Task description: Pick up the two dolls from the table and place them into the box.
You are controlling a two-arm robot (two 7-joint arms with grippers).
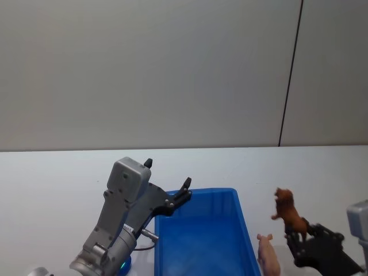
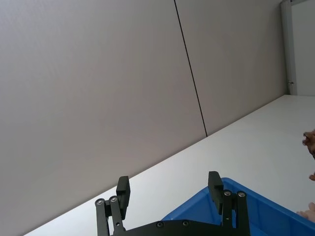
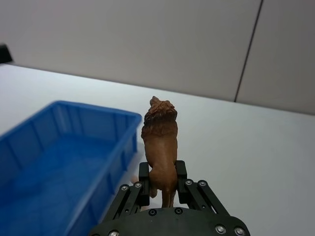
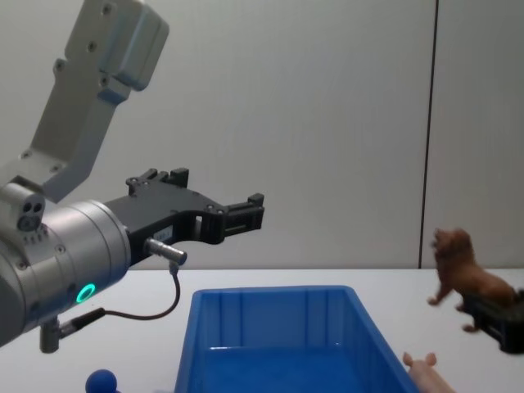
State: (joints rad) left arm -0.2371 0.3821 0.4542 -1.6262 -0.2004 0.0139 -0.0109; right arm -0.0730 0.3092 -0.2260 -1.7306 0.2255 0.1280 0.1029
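Pig [image 1: 268, 256] nearest me, lying on tabletop [image 1: 52, 172] just right of box [image 1: 241, 218]. My right claw [image 3: 162, 169] clamped on lion [image 3: 160, 142] at hindquarters. Lion upright, apparently lifted. Box close on claw's left, so I judge a short leftward carry over rim. Left claw [image 2: 169, 186] apart, empty, above box's far-left corner.

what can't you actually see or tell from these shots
Pig: partly cut off by head view's bottom edge.
Lion: hind feet hidden by the right gripper, right wrist view.
Box: near end cut off by bottom edge, head view.
Blue ball: underside cut off, chest view.
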